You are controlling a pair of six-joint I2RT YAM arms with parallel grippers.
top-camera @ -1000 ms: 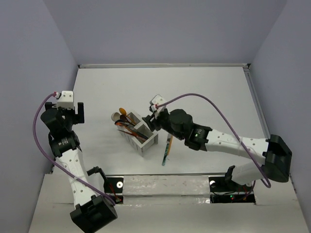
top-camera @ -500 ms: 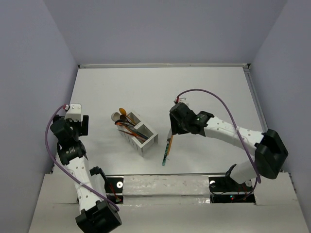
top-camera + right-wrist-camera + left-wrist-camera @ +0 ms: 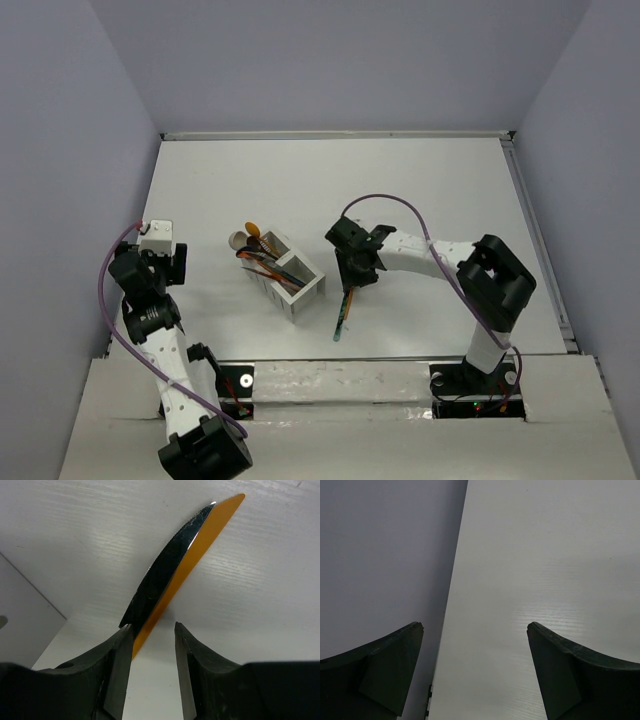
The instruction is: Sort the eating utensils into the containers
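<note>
The right gripper [image 3: 152, 630], fingers [image 3: 117, 680] released, is straddling the dark knife [image 3: 165, 575] overlapping the orange knife [image 3: 202, 540] and should be centring on one before clenching.

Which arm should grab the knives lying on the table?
Right. The right gripper hangs open over the knives; the left gripper faces only table and wall, far from them.

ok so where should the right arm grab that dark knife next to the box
Likely straight down from above, right fingers pinching across its narrow width behind the serrated blade. The dark knife lies flat on the table, overlapping an orange knife, so only its long edges offer purchase.
</note>
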